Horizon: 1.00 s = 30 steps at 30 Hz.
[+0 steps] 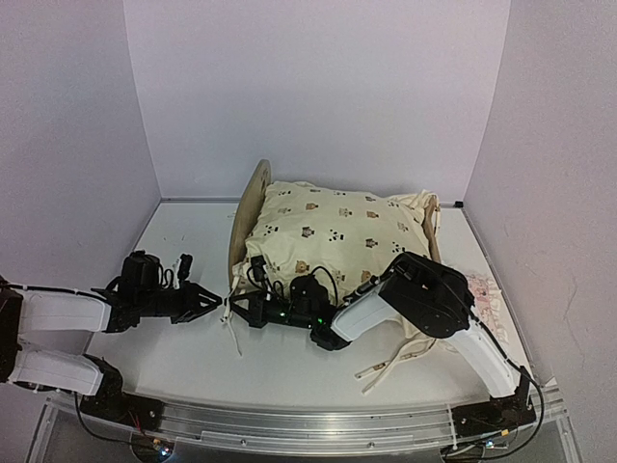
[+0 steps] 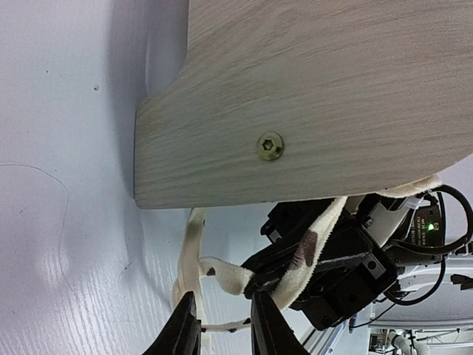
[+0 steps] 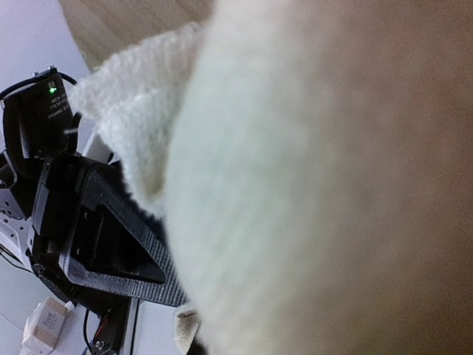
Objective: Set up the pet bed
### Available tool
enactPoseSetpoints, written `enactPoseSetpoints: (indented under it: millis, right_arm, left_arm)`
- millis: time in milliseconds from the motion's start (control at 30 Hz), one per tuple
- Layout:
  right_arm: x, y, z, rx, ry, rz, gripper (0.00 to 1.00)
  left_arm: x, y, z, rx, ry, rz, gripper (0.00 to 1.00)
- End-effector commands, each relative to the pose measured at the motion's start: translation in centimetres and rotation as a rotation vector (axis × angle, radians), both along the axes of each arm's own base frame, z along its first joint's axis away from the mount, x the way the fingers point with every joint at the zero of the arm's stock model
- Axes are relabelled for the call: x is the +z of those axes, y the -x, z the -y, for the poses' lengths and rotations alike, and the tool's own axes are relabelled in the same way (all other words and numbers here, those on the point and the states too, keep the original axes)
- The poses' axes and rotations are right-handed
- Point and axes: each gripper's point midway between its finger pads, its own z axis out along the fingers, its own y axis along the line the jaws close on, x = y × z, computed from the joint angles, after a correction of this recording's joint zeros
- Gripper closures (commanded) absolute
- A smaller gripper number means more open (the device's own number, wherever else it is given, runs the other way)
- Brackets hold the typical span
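**Left wrist.** Cushion tie (image 2: 222, 275) hangs below the wooden headboard (image 2: 332, 111). Right gripper (image 2: 260, 285): closed, apparently pinching the tie. Left gripper (image 2: 225, 329): jaws narrowly parted, a thin strand between them, seemingly not clamped. Handling note: close on the strand alone, keep it taut and keep it clear of the wood.

**Right wrist.** Cream fabric fills the view; own fingers hidden.

**Top.** Pet bed (image 1: 253, 193): table centre, headboard at left, cushion (image 1: 328, 227) lying on it. Both grippers at its near-left corner. Table (image 1: 183, 241): white, smooth. Walls (image 1: 318, 87): plain, pale lilac.

Robot lab booth, plain white walls (image 1: 318, 87), white table (image 1: 178, 359), aluminium mounting rail (image 1: 318, 425)
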Motion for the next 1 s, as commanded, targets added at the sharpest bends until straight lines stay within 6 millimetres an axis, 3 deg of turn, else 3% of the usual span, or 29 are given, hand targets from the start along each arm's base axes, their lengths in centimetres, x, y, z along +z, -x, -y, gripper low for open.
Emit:
enactPoseSetpoints:
  millis: [0, 567, 967]
  right_arm:
    - [-0.6, -0.7, -0.1, -0.005, -0.013, -0.014, 1.0]
    - [-0.7, -0.7, -0.2, -0.004, -0.014, -0.016, 1.0]
    - [-0.8, -0.8, -0.3, -0.005, -0.015, -0.017, 1.0]
  left_arm:
    - [1.3, -0.3, 0.6, -0.035, 0.056, 0.056, 0.75]
    - [0.3, -0.9, 0.2, -0.018, 0.056, 0.052, 0.8]
    - [0.7, -0.7, 0.9, -0.056, 0.105, 0.063, 0.8]
